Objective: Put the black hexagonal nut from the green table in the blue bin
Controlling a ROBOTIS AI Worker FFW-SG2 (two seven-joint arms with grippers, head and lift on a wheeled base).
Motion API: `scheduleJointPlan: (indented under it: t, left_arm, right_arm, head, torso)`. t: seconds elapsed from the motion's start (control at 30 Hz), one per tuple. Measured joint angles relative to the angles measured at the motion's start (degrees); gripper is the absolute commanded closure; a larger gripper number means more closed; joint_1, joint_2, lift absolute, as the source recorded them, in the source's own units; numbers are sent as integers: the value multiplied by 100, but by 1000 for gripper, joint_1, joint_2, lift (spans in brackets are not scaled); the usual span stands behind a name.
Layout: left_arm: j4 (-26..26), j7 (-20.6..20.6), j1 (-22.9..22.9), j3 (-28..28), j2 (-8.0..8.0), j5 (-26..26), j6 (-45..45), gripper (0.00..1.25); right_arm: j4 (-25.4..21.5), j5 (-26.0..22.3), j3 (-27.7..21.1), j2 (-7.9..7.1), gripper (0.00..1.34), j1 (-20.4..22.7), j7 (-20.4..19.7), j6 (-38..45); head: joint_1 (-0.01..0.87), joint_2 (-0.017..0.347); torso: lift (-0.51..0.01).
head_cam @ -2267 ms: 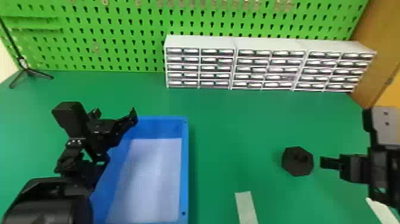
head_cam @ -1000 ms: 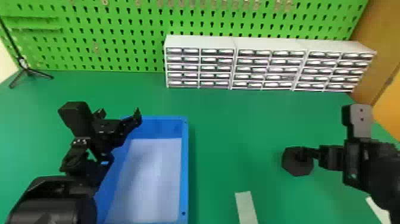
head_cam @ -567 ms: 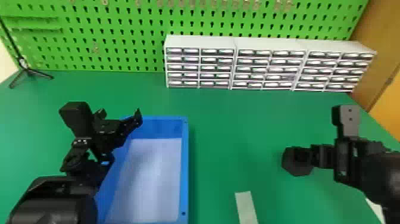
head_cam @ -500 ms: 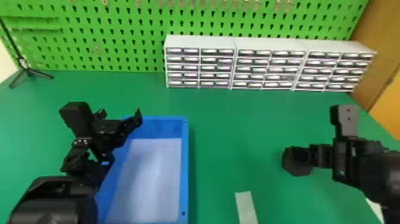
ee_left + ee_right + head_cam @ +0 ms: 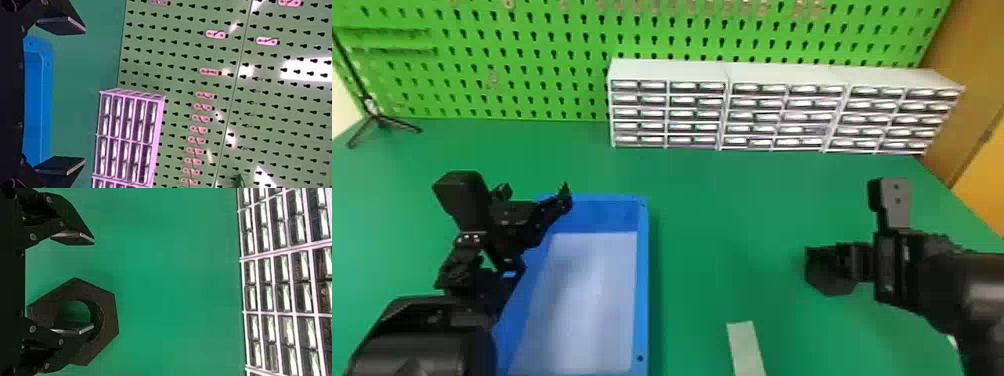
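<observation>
On the right of the green table [image 5: 722,200], the black hexagonal nut [image 5: 832,281] is lying off-centre beneath one finger of the right gripper [image 5: 93,285], which is gaping wide, holding nothing.

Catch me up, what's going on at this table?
The robot's right gripper is open at the black nut on the green table, one fingertip showing against the nut's hole. No grip yet. The left gripper is open too, holding nothing, by the blue bin. The nut still has to go in there.
</observation>
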Motion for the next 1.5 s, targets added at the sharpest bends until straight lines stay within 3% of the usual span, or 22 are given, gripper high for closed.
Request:
scheduleJointPlan:
  t: [1.5]
  left_arm:
    - [0,0,0,0,0,7,0,114]
  right_arm:
    - [613,-27,108,-5,498,-8,1,-458]
  head:
    - [692,8]
  torso:
    - [-97]
